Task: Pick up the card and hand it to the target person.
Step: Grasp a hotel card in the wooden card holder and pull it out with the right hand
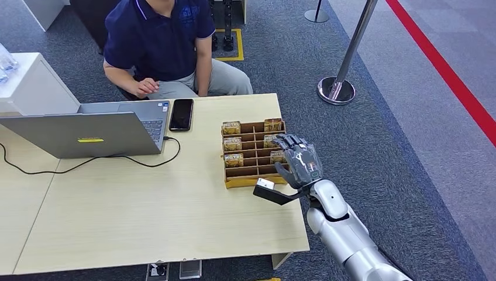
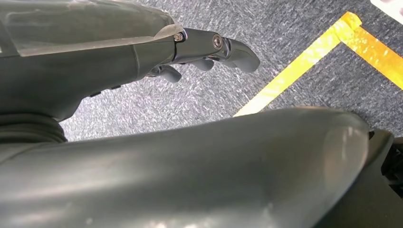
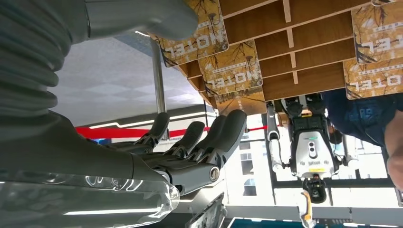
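A wooden card rack stands on the table's right side, with brown "HOTEL" cards upright in its slots. My right hand hovers over the rack's right column. In the right wrist view the thumb and dark fingers are spread apart, with a card in the gap between them; I see no grip on it. A person in a navy shirt sits across the table. My left hand hangs over the carpet, holding nothing, its fingers loosely extended.
An open laptop with a black cable and a black phone lie on the table left of the rack. A metal stanchion stands on the carpet at the right. Another robot stands behind the person.
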